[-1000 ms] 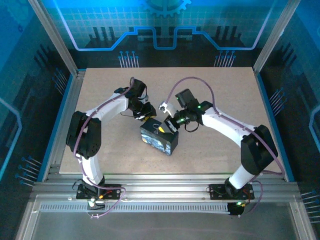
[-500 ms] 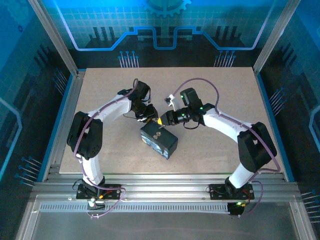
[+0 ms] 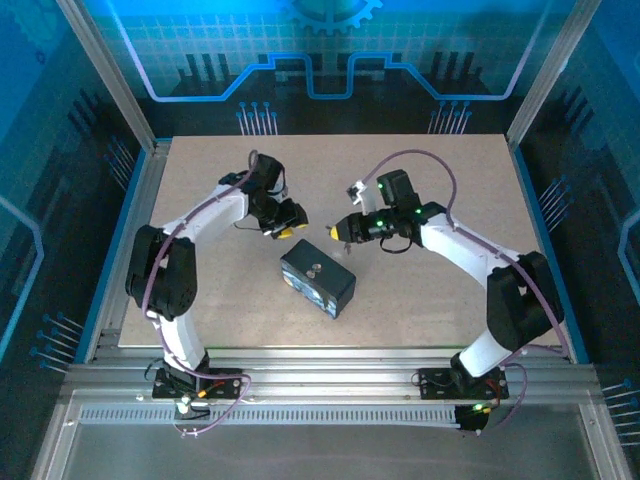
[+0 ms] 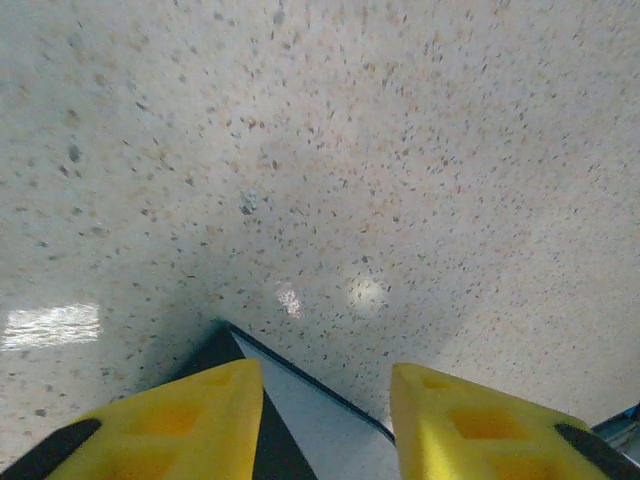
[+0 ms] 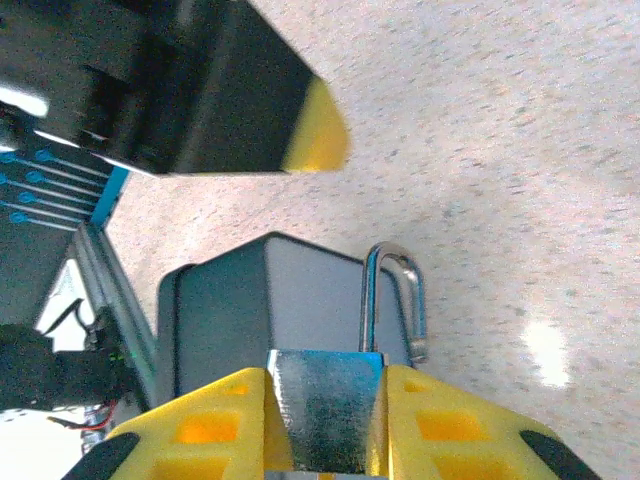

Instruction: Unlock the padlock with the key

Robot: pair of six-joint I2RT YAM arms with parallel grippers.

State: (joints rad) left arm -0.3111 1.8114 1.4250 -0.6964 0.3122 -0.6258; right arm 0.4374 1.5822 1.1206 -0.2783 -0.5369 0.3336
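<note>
Your right pincer (image 5: pixel 325 385) grips the padlock (image 5: pixel 325 415) by its body, just beyond the far edge of the tin (image 5: pixel 240 310). One end of the shackle (image 5: pixel 395 275) hangs free of the body. Your left pincer (image 4: pixel 325 385) is open and empty, and hovers over the table (image 4: pixel 350 150) near the tin's far-left corner.

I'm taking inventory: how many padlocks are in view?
1: the padlock, clamped in the right gripper, close to the tin. Another could be hidden behind the tin.
</note>
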